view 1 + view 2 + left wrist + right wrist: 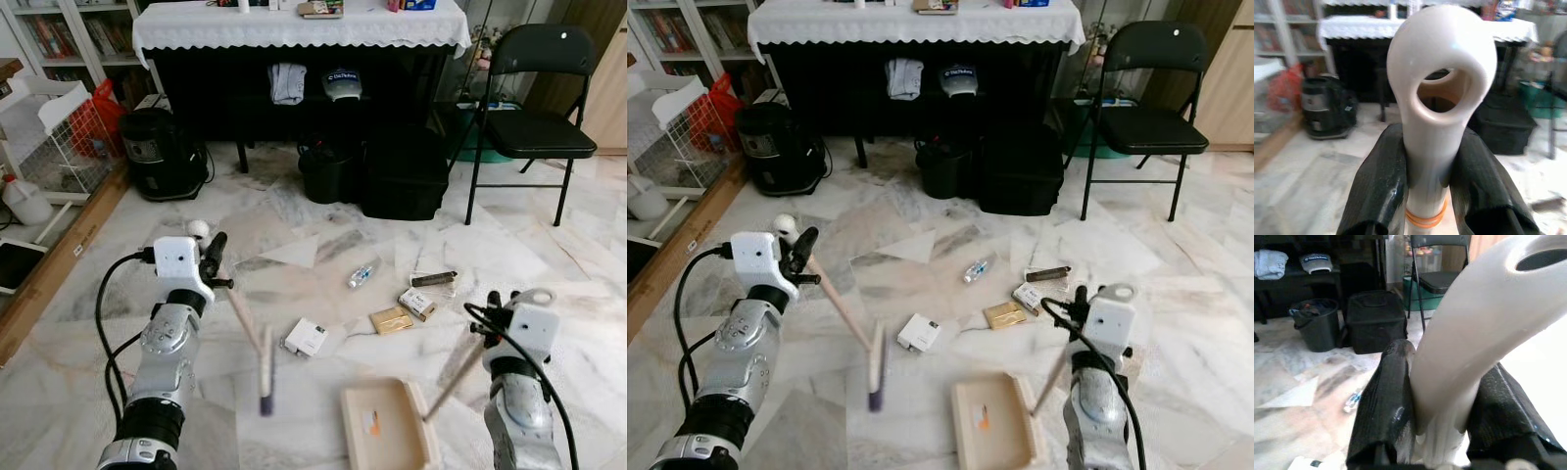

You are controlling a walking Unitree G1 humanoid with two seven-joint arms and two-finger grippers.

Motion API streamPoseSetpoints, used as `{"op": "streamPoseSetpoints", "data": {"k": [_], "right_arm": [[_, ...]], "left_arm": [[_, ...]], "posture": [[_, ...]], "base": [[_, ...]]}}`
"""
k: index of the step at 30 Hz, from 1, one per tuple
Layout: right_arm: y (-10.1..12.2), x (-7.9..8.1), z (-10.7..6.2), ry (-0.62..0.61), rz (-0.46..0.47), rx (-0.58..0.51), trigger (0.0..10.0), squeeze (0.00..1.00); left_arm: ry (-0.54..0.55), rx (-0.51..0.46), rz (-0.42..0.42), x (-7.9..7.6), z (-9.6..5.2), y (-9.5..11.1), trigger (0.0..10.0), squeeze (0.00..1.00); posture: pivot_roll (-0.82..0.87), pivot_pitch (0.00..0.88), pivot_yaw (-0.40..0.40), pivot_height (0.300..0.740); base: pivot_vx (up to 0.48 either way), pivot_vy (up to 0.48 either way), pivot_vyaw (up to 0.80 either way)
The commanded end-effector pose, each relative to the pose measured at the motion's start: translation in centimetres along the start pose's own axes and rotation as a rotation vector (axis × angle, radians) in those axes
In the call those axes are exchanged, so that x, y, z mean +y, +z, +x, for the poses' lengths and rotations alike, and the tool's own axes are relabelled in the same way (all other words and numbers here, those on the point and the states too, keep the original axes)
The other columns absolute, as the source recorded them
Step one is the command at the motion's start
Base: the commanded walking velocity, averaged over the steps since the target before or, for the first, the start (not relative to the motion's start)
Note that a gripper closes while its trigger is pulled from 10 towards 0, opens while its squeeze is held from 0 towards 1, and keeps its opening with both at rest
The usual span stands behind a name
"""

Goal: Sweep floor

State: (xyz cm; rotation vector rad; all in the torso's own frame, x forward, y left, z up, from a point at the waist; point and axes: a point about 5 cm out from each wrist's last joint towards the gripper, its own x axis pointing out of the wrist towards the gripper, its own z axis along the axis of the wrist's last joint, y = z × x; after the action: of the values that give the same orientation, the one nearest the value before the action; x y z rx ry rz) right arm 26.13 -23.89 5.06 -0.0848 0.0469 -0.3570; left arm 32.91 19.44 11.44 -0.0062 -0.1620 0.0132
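Note:
My left gripper (214, 257) is shut on the cream handle of a small broom (245, 323). The handle slants down to the broom's head (265, 377), which is blurred just above the marble floor. In the left wrist view both black fingers (1376, 191) clamp the handle's looped end (1442, 93). My right gripper (502, 304) is shut on the handle (1474, 342) of a cream dustpan (387, 423), which rests on the floor in front of me with an orange scrap in it. Litter lies ahead: a white box (306, 337), a gold packet (391, 320), a small carton (417, 305), a plastic bottle (361, 276).
A black folding chair (534, 117) stands at the right. Beneath the white-clothed table (294, 29) are a black bin (328, 171) and a black bag (407, 171). A black appliance (162, 152) and a white cage (49, 137) sit at the left.

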Motion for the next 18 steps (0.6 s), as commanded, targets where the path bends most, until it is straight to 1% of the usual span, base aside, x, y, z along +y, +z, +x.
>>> {"op": "streamPoseSetpoints", "data": {"k": [1, 3, 5, 7, 8, 9, 12, 18], "right_arm": [[1.0, -0.5, 0.0, -0.012, -0.020, -0.067, 10.0, 0.00], [0.7, -0.7, -0.3, -0.010, -0.023, -0.064, 10.0, 0.00], [0.7, -0.8, -0.4, -0.010, -0.023, -0.064, 10.0, 0.00], [0.7, -0.8, -0.5, -0.012, -0.031, -0.067, 10.0, 0.00], [0.7, -0.8, -0.5, -0.012, -0.031, -0.067, 10.0, 0.00], [0.8, -0.7, -0.5, -0.006, -0.041, -0.075, 10.0, 0.00], [1.0, -0.5, -0.4, 0.003, -0.059, -0.092, 10.0, 0.00], [1.5, -0.1, 0.0, 0.016, -0.053, -0.115, 10.0, 0.00]], "left_arm": [[0.041, -0.042, 0.056, 1.2, -0.3, 0.3, 10.0, 0.00], [0.056, -0.032, 0.097, 1.7, -0.9, -0.1, 10.0, 0.00], [0.059, -0.030, 0.105, 1.8, -1.0, -0.2, 10.0, 0.00], [0.012, -0.035, 0.206, 1.8, -1.6, -0.5, 10.0, 0.00], [0.012, -0.035, 0.206, 1.8, -1.6, -0.5, 10.0, 0.00], [0.002, -0.029, 0.229, 1.9, -1.9, -0.8, 10.0, 0.00], [0.008, -0.015, 0.229, 2.2, -2.3, -1.3, 10.0, 0.00], [-0.007, 0.017, 0.238, 2.4, -2.9, -2.0, 10.0, 0.00]], "posture": [[-0.15, 0.003, 0.004, 0.740], [-0.15, 0.008, 0.002, 0.740], [-0.15, 0.008, 0.002, 0.740], [-0.15, 0.011, 0.001, 0.740], [-0.15, 0.011, 0.001, 0.740], [-0.15, 0.015, 0.000, 0.740], [-0.15, 0.015, -0.001, 0.740], [-0.15, 0.025, -0.002, 0.740]], "base": [[0.000, 0.000, 0.00], [0.000, 0.000, 0.00], [0.000, 0.000, 0.00], [0.000, 0.000, 0.00], [0.000, 0.000, 0.00], [0.000, 0.000, 0.00], [0.000, 0.000, 0.00], [0.000, 0.000, 0.00]]}}
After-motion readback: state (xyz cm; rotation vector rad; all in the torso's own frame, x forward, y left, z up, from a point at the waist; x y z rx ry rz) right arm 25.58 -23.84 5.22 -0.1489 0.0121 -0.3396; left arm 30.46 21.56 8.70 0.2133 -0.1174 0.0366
